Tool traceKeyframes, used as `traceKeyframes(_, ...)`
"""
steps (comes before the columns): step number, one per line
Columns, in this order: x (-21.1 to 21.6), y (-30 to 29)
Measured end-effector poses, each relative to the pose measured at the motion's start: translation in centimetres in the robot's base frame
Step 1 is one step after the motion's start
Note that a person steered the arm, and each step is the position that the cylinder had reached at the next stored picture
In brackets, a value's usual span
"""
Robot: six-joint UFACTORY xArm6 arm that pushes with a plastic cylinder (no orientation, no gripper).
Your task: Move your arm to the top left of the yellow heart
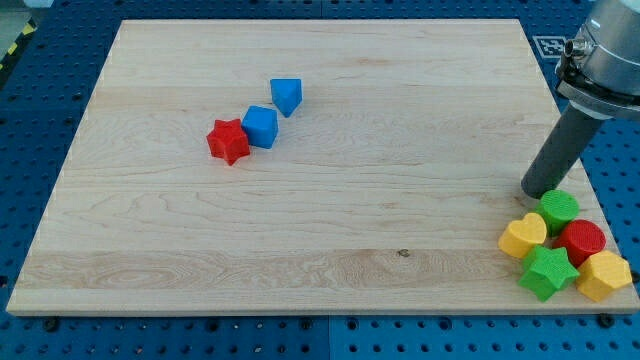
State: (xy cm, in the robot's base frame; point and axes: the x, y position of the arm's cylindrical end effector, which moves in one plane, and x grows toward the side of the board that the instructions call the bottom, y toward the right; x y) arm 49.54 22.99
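The yellow heart (523, 236) lies near the board's bottom right corner, at the left of a tight cluster. My tip (541, 190) rests on the board just above and slightly right of the heart, close to the green cylinder (559, 209). The rod (562, 148) rises to the view's top right. The cluster also holds a red cylinder (582, 240), a green star (548, 272) and a yellow hexagon-like block (605, 275).
A red star (229, 141), a blue cube (261, 127) and a blue triangular block (287, 96) sit in a diagonal line at the upper left of the wooden board (320, 200). The board's right edge (592, 190) runs next to my tip.
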Motion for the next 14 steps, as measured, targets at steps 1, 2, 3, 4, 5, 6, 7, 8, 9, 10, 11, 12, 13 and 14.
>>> traceKeyframes(1, -0.8, -0.2)
traceKeyframes(2, -0.8, -0.2)
traceKeyframes(3, -0.8, -0.8)
traceKeyframes(4, -0.8, -2.9)
traceKeyframes(5, -0.8, -4.2)
traceKeyframes(6, -0.8, -5.2)
traceKeyframes(7, -0.8, -6.3)
traceKeyframes(8, -0.8, -7.0)
traceKeyframes(9, -1.2, -8.1)
traceKeyframes(10, -2.6, -8.2)
traceKeyframes(11, -2.7, -8.2)
traceKeyframes(12, -2.7, -8.2)
traceKeyframes(13, -2.9, -8.2)
traceKeyframes(14, -3.2, -8.2)
